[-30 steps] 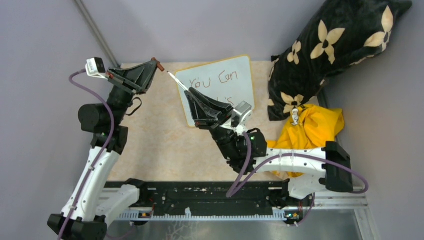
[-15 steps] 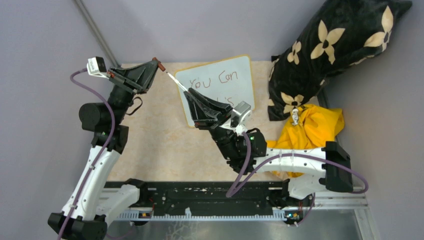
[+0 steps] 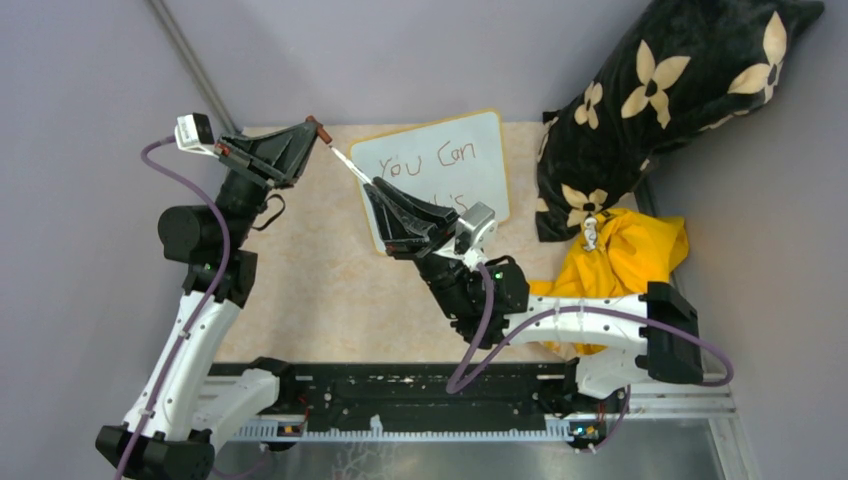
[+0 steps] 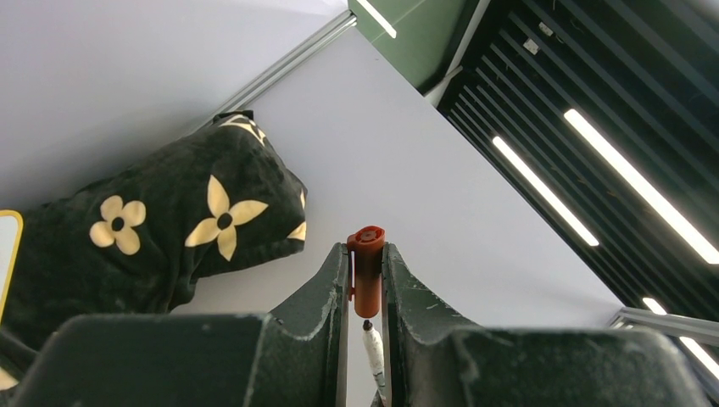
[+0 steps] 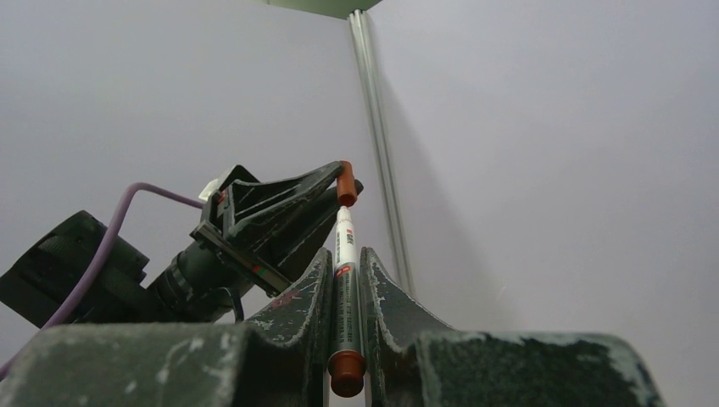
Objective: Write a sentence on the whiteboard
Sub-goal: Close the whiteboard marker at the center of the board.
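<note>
While the right gripper (image 5: 345, 254) pinches the marker (image 5: 342, 288) | left gripper (image 4: 365, 253) pinches the red-brown cap (image 4: 367, 280) | marker tip near cap, contact unclear

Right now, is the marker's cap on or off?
Off: the left end effector pinches the cap, and the marker shows its bare tip just outside it.

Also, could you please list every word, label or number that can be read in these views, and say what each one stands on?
"You Can": the handwritten top line of the sentence on the whiteboard.
Second handwritten line: mostly hidden behind the right gripper, so it cannot be read.
Red print on the barrel of the marker: too small to read.
</note>
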Robot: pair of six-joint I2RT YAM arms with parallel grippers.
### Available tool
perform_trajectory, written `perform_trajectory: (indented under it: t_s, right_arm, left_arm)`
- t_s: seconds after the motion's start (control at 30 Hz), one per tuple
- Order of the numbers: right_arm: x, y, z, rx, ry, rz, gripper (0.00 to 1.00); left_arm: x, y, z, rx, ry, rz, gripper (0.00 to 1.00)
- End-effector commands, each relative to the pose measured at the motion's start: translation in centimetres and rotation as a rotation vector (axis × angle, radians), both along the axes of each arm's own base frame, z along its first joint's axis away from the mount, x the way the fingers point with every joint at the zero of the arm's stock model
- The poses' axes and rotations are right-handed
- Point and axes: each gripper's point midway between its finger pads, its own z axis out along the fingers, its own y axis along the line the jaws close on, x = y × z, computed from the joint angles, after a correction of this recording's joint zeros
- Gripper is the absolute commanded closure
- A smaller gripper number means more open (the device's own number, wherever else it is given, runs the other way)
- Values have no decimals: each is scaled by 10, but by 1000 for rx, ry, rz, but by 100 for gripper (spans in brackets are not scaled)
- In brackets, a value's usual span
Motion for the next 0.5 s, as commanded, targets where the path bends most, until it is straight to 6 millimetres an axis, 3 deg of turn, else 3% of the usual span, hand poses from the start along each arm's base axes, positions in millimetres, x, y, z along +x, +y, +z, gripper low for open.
perform_trajectory:
  t_s: [0.0, 0.47]
  right_arm:
    - [-1, -14, 29, 86, -29, -1, 100]
    - [0, -15, 31, 94, -31, -2, 100]
  left_arm:
    - [-18, 0, 14, -10, -59, -28, 100]
    - [-18, -3, 8, -4, -50, -39, 100]
